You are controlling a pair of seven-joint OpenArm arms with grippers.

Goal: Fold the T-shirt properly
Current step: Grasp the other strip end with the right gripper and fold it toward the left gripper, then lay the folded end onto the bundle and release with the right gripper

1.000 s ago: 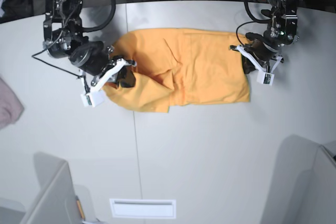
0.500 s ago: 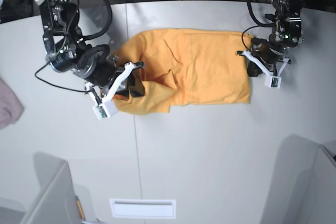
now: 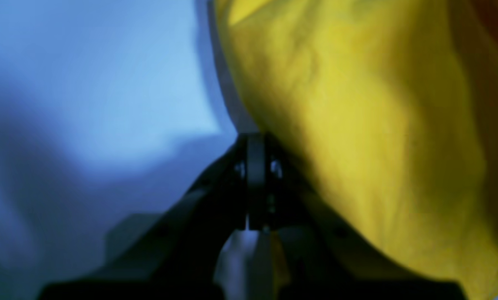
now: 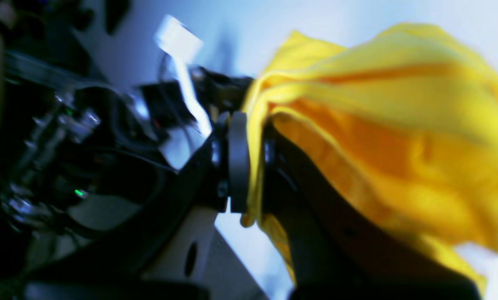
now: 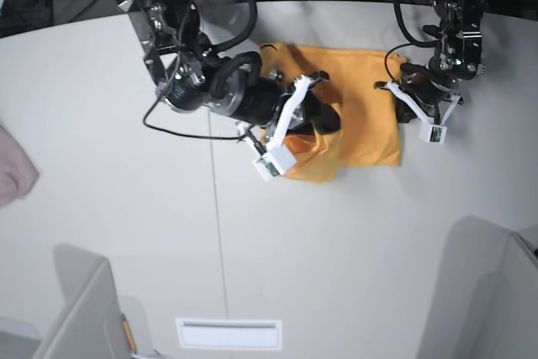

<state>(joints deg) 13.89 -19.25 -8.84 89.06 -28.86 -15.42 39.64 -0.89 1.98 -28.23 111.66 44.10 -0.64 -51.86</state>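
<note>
Carrying its pinched shirt (image 5: 361,98) edge across, the right pincer (image 5: 324,119) is now folding cloth toward the left pincer (image 5: 402,98), which is sitting clamped on the shirt's far edge on the desk (image 5: 336,241).

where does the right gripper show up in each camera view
Base: right gripper at centre, shut on a fold of the T-shirt.
Right wrist: right gripper at centre, cloth pinched between its jaws.
Left wrist: not in it; only the left gripper shows.
Shared landmark: the T-shirt.
</note>
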